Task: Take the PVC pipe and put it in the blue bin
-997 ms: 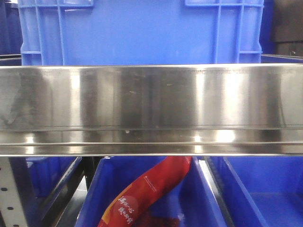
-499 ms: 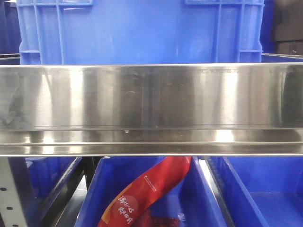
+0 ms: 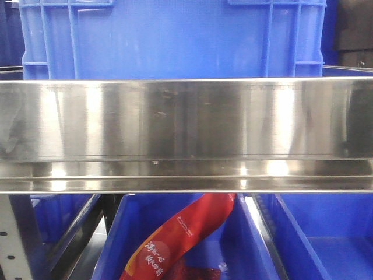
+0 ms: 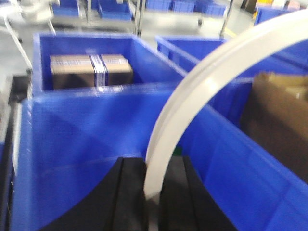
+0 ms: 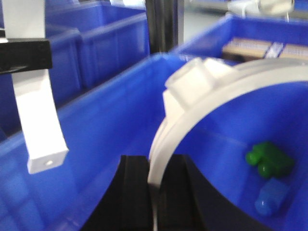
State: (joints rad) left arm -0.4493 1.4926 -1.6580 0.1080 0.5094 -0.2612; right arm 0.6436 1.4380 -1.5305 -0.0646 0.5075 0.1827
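Blue bin point(image 3: 175, 38) above steel shelf rail point(image 3: 186, 134)

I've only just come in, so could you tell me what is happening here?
Both arms hold one curved white PVC pipe above a blue bin. The left pincer grips one end, the right pincer the other. The pipe is not yet released into the bin.

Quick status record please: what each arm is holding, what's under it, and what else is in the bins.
left gripper: shut on the white curved pipe
right gripper: shut on the pipe's other end
below: blue bin, pipe not yet released
in bin: green block, blue block
neighbour bin: taped cardboard box
front view: steel shelf rail, no arms visible
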